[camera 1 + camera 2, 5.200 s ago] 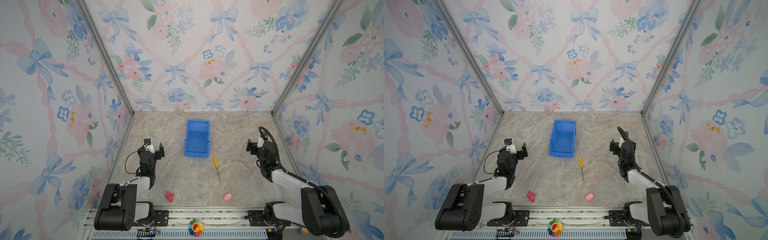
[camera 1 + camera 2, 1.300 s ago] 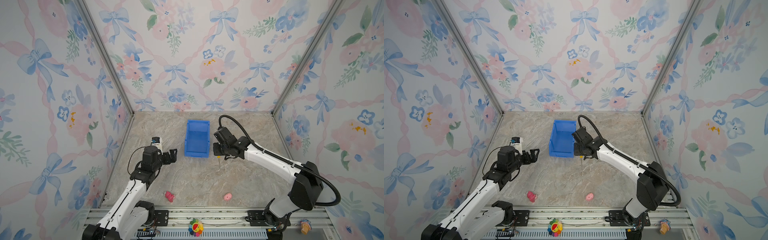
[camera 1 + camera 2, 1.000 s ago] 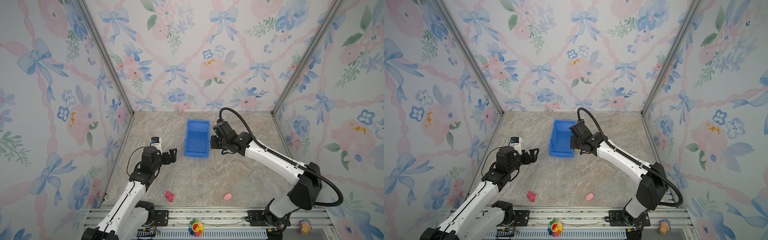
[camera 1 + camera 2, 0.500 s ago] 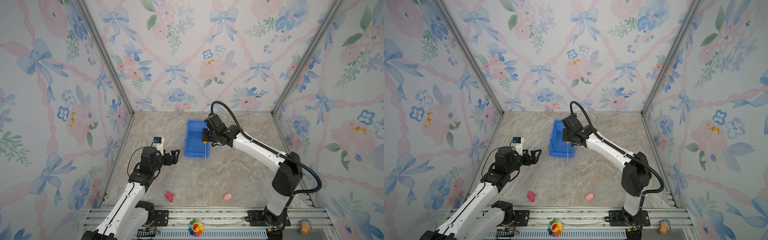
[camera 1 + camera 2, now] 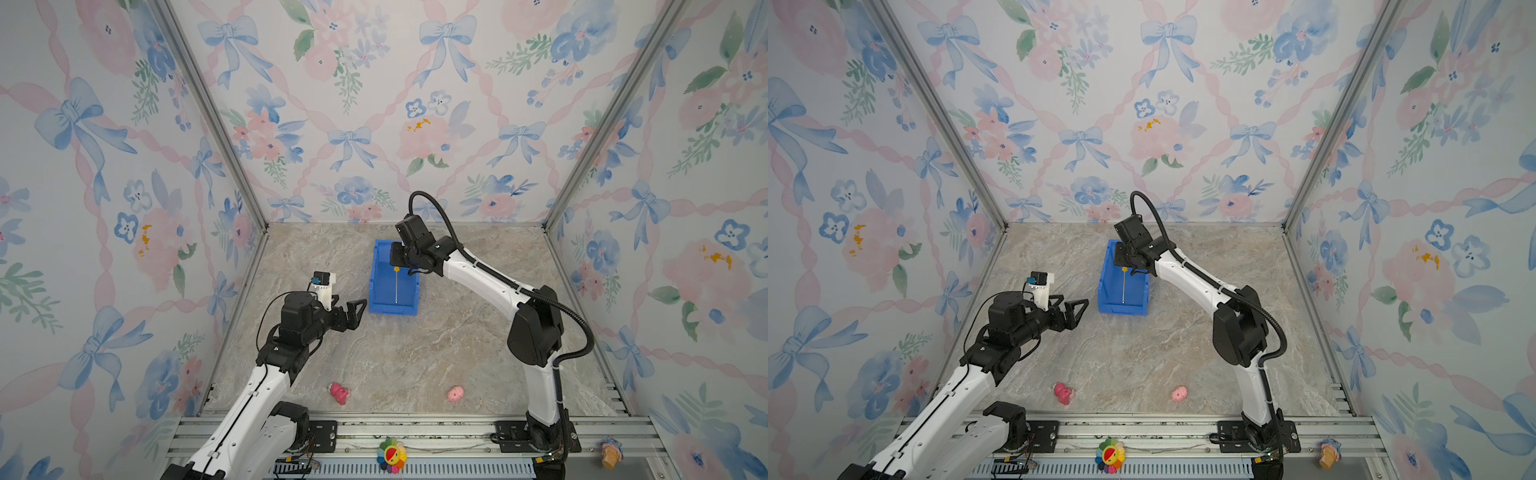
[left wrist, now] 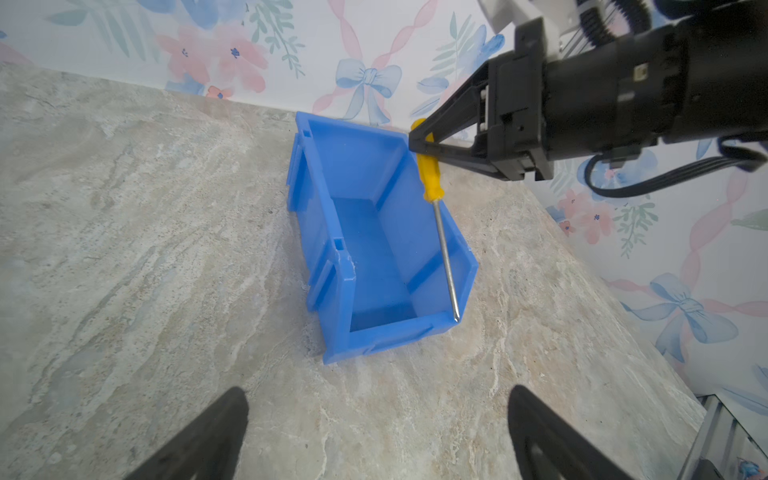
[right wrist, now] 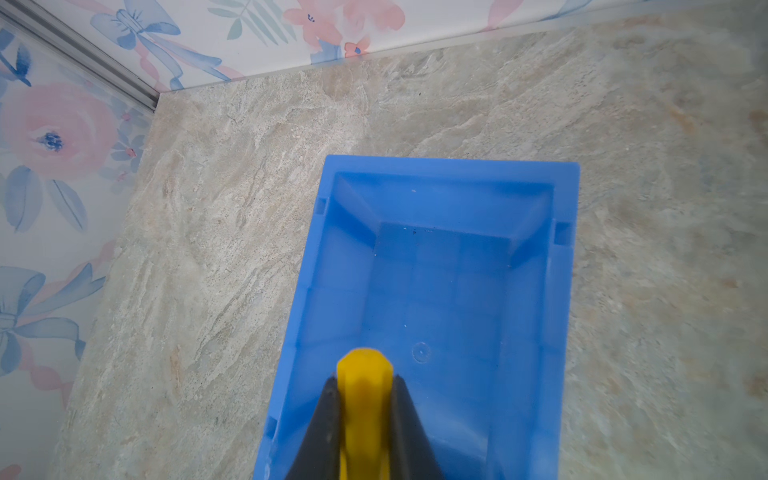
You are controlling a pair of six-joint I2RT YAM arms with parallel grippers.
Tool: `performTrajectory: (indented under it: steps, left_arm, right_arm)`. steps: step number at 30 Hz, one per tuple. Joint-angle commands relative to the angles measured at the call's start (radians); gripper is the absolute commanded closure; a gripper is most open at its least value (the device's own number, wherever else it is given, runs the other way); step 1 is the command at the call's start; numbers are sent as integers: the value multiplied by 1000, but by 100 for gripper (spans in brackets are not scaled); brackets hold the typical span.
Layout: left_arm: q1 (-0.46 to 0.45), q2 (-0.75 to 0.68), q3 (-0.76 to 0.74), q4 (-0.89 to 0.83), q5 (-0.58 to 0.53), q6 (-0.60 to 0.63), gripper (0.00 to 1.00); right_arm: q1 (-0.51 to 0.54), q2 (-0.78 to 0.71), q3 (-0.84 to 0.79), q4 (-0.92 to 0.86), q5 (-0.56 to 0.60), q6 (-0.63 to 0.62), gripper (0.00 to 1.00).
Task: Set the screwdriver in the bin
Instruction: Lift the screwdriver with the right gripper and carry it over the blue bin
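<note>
Left wrist view gives the clearest look at the screwdriver (image 6: 428, 174): its yellow handle is pinched near the top between the clenched tips of the right gripper (image 6: 419, 143), and the silver shaft hangs down at a slant across the opening of the bin (image 6: 316, 220), its tip showing against the corner by the low front lip; whether the tip touches plastic cannot be told. Right wrist view shows only the butt of the handle (image 7: 365, 374) squeezed between the two black fingers (image 7: 328, 419), with the bin's bare floor and far rim (image 7: 449, 164) beyond, and none of the shaft. In both top views the shaft (image 5: 397, 286) falls inside the bin's outline, running from the back toward the front lip. The left gripper (image 5: 353, 311) stands spread wide just off the bin's front left corner, not touching it. Two pink toys (image 5: 338, 392) (image 5: 456, 392) lie well apart from the bin near the table's (image 5: 415, 353) front edge.
</note>
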Motion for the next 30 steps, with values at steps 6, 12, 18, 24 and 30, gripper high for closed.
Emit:
performTrajectory:
  steps: [6, 12, 18, 24, 30]
  left_arm:
    - [-7, -8, 9, 33, 2, 51, 2]
    - [-9, 16, 0, 60, 9, 57, 2]
    - [-8, 29, -8, 68, -5, 67, 2]
    - [-9, 33, -13, 72, -21, 73, 2]
    - [-10, 34, -13, 73, -28, 73, 2]
  right_arm:
    - [-34, 112, 88, -9, -21, 44, 100]
    - [-41, 177, 137, -14, -17, 60, 100]
    - [-40, 251, 225, -56, -4, 39, 100]
    - [-32, 289, 253, -86, 13, 22, 100]
    - [-24, 306, 237, -82, 39, 32, 100]
